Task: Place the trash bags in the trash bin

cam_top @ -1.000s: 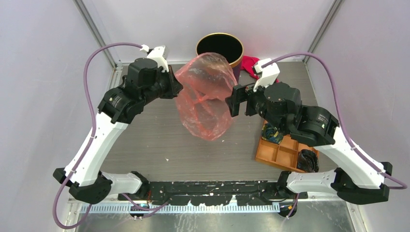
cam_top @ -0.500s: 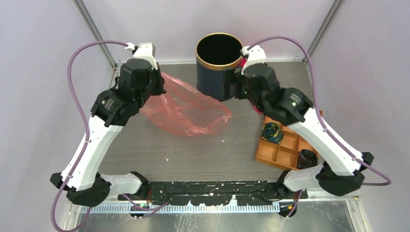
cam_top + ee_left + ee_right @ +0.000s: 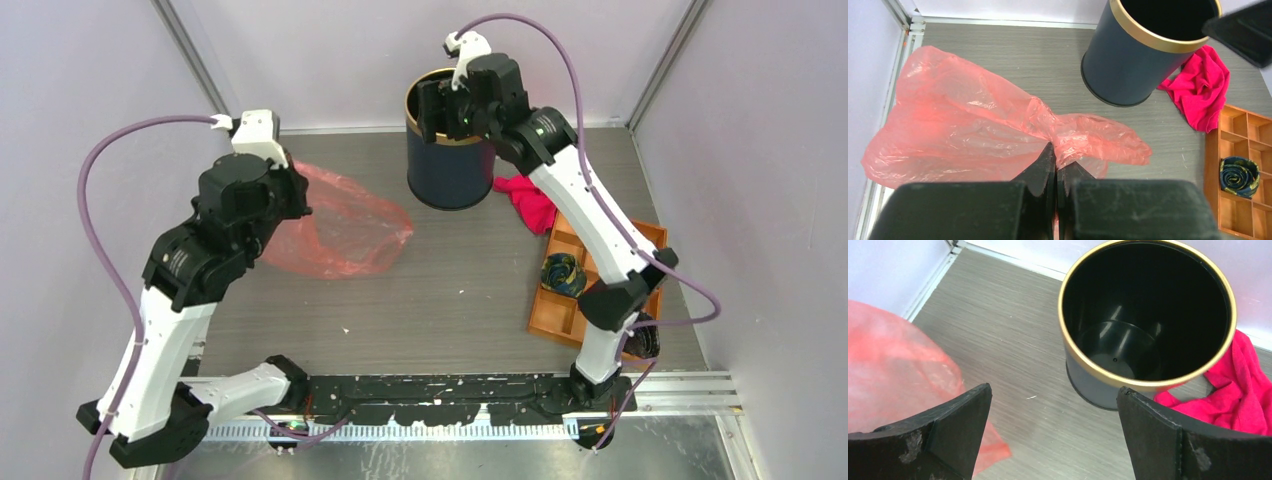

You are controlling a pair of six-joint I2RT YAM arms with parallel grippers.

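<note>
The trash bag [image 3: 345,228] is a wrinkled, translucent red-pink film hanging above the table at the left. My left gripper [image 3: 1057,155] is shut on a gathered fold of the trash bag [image 3: 973,120], and in the top view its fingers are hidden under the wrist. The trash bin [image 3: 447,175], dark navy with a gold rim, stands upright at the back centre. It looks empty and black inside in the right wrist view [image 3: 1148,315]. My right gripper [image 3: 1054,389] hangs open above and just in front of the bin [image 3: 1128,70], with nothing between its fingers.
A magenta cloth [image 3: 530,200] lies crumpled against the bin's right side. An orange compartment tray [image 3: 590,305] sits at the right, holding a dark patterned roll [image 3: 560,272]. Enclosure walls stand close on the left, right and back.
The left arm has drawn the bag leftward in mid-air. The right arm has left the bag and swung back to above the bin.
</note>
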